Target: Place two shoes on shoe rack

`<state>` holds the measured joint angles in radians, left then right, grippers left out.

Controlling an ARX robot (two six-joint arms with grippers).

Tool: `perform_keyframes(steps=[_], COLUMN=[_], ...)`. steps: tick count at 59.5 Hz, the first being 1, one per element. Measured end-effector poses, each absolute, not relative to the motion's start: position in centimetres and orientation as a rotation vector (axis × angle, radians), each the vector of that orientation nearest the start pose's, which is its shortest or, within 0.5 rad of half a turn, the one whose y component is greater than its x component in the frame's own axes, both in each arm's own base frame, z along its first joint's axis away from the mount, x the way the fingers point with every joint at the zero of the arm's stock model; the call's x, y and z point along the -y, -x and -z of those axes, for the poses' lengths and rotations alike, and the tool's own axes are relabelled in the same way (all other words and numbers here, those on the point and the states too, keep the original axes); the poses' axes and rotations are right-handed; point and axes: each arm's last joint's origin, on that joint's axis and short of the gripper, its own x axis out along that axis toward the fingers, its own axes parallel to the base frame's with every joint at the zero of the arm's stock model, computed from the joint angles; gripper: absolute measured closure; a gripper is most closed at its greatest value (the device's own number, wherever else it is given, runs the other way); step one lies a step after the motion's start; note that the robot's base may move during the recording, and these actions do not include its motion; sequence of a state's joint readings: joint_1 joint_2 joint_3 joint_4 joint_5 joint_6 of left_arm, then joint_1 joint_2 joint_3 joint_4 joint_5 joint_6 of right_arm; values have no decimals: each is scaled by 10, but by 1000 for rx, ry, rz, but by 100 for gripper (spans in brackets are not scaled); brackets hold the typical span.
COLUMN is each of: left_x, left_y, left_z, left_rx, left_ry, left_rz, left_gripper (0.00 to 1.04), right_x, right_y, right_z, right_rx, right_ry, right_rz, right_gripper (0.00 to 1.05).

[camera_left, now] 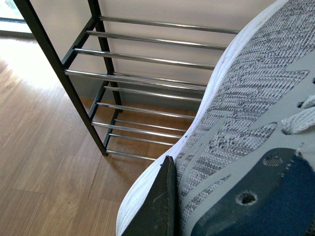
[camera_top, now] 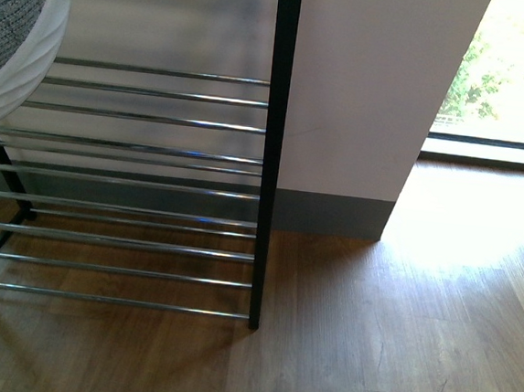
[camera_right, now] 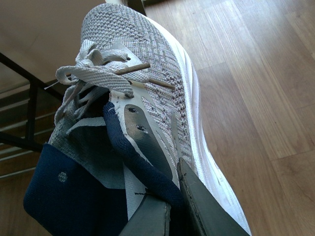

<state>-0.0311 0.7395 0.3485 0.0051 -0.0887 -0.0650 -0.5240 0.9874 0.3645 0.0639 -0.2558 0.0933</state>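
As seen from the wrist cams, each arm holds one shoe above the brown wood-plank floor [camera_top: 368, 352]. L arm: the left gripper [camera_left: 163, 196] is clamped on a grey knit lace-up sneaker with a thick white sole [camera_left: 246, 113]. One dark finger [camera_left: 157, 211] presses its outer side near the navy collar (the other finger is hidden). Ahead of this gripper, past the toe, stands the tall shoe rack of thin black posts and shiny chrome rods [camera_top: 272, 160], w/ the sneaker in front of its upper shelves. R arm: the right gripper [camera_right: 170, 204] pinches the collar wall of the matching second grey knit sneaker [camera_right: 147, 59], one finger inside, one outside. Its toe points away from the gripper, laces loosely tied. The rack sits off to one side of this gripper, well apart, next to a white wall [camera_top: 373, 77].
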Motion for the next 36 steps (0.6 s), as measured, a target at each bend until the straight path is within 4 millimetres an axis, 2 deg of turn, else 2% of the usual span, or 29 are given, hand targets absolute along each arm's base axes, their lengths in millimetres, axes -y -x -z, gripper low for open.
perform_keyframes(steps=[36], left_x=[2], left_y=[-164], left_z=[-207], left_rx=[-385], left_ry=[41], left_rz=[-71], left_gripper=[103], right_x=[89], right_y=[-168], right_z=[-179], right_rx=[-507], right_ry=[-304], right_rz=[285], right_gripper=[104])
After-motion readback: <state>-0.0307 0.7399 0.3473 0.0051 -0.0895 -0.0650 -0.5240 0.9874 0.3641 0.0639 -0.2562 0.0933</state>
